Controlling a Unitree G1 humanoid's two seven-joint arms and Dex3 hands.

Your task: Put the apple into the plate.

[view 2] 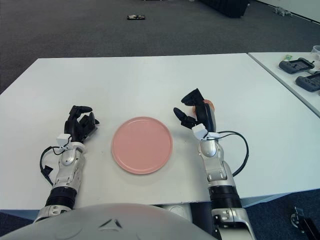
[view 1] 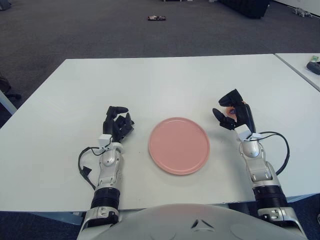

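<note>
On the white table, just right of the pink plate: right hand raised over the apple, fingers partly open above it and not yet closed (only a sliver of fruit showing between them, so contact cannot be told). Apple apparently on the tabletop, near the plate's right rim but apart from it. Left hand idle beside the plate's left side, fingers loosely curled, holding nothing. Step in hand, by judgement: reaching to grasp. Next: opening the fingers wider, then closing them firmly round the fruit, lifting clear, carrying leftward over the rim, setting down gently to keep it from rolling.
</note>
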